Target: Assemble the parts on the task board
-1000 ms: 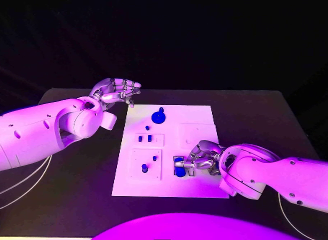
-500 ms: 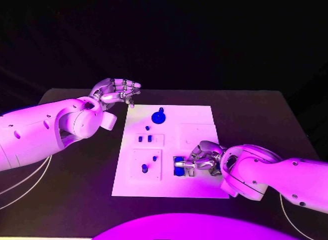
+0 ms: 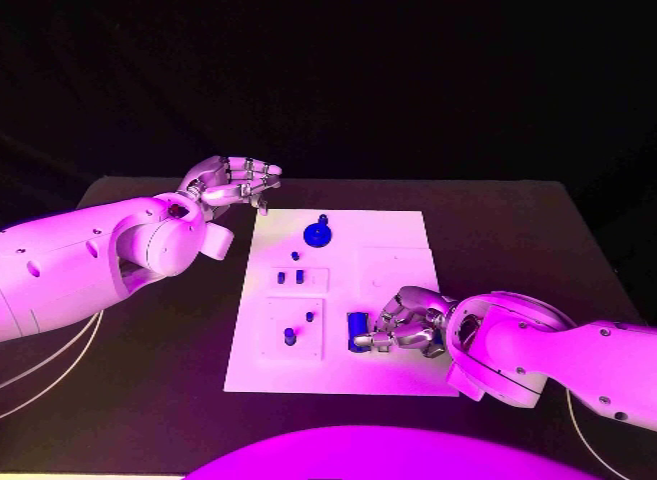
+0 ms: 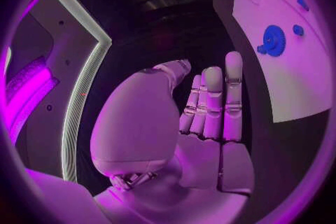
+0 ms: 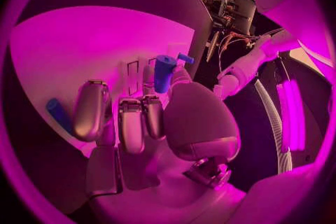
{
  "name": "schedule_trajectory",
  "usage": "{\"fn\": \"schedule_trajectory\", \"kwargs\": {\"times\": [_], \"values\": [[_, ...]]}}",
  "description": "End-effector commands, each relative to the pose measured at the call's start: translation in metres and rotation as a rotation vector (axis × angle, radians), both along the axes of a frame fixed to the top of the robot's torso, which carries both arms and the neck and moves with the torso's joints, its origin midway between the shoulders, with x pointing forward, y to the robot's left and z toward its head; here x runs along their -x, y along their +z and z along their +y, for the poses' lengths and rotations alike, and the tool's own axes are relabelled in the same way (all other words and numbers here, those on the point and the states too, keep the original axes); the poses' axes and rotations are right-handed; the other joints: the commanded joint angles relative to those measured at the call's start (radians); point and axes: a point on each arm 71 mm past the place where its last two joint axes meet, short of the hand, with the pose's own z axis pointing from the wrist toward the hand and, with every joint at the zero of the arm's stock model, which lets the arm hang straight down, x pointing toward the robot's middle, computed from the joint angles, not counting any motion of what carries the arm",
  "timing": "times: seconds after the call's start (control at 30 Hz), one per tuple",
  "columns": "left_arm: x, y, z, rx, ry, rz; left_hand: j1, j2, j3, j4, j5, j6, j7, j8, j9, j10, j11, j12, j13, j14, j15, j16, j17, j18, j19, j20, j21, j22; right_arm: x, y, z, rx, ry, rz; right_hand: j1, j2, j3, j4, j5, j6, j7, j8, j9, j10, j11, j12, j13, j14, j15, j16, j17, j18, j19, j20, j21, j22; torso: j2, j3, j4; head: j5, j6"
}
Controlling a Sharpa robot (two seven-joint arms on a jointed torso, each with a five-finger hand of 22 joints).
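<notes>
White, the task board (image 3: 400,235) lies flat in the middle of the black tabletop (image 3: 530,230), between the two arms. The right robot hand (image 3: 403,322) rests over the near right part of the board, fingers curled down around an upright blue cylinder part (image 3: 358,331) that stands beside its fingertips. In the right wrist view, the same cylinder (image 5: 163,73) rises just past the thumb, pinched against a finger, so this robot hand is grasping it. Another blue part (image 5: 57,113) lies on the board on the other side of the fingers, partly hidden behind one of them; whether it touches the finger cannot be told.

The left robot hand (image 3: 233,182) hovers off the board, beyond its far left corner, above the bare tabletop. Its fingers are curled inward in the head view. In the left wrist view, the left robot hand (image 4: 203,117) has its fingers close together and nothing between them and the thumb, so it is holding nothing.

A blue gear part (image 3: 317,235) lies on the far end of the board, between the two robot hands and nearer the left one; in the left wrist view the gear (image 4: 273,40) sits well beyond the fingertips. Small blue pegs (image 3: 291,277) stand in a raised square plate on the board's left side, and two more stand in the smaller plate farther from the robot.
</notes>
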Motion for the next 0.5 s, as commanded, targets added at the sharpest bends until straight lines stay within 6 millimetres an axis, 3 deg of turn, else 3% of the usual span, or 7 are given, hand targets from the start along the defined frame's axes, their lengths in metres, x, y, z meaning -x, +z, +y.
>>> {"fn": "schedule_trajectory", "kwargs": {"times": [0.03, 0.5], "values": [[0.0003, 0.0013, -0.0020, 0.009, -0.011, -0.004, -0.007, 0.003, -0.003, 0.004, -0.001, -0.006, 0.000, 0.004, -0.002, -0.008, 0.000, 0.005, -0.002, -0.002, 0.003, 0.007, -0.002, 0.016, 0.002, 0.003, -0.004, -0.001, 0.0019, -0.0017, 0.0010, 0.004, 0.042, 0.004, 0.007, 0.004, 0.004, 0.003, 0.007, -0.006, -0.001, -0.001, -0.002, 0.038, -0.007, 0.002, 0.158, 0.087, -0.008, 0.002, 0.172, -0.019, 0.016, -0.010, 0.008, 0.175, 0.001, 0.0001, 0.0008, 0.000, 0.001], [0.0004, 0.0013, -0.0021, 0.009, -0.012, -0.003, -0.007, 0.004, -0.002, 0.005, -0.001, -0.006, 0.000, 0.005, -0.003, -0.008, 0.000, 0.006, -0.002, -0.002, 0.003, 0.007, -0.002, 0.016, 0.002, 0.003, -0.005, -0.002, -0.0032, -0.0049, -0.0003, 0.044, 0.038, -0.008, 0.017, 0.022, 0.013, 0.003, 0.018, -0.003, -0.003, -0.003, -0.004, 0.040, -0.008, 0.005, 0.161, 0.088, -0.009, 0.002, 0.174, -0.019, 0.017, -0.011, 0.011, 0.176, 0.000, -0.0011, 0.0006, 0.000, 0.001]]}}
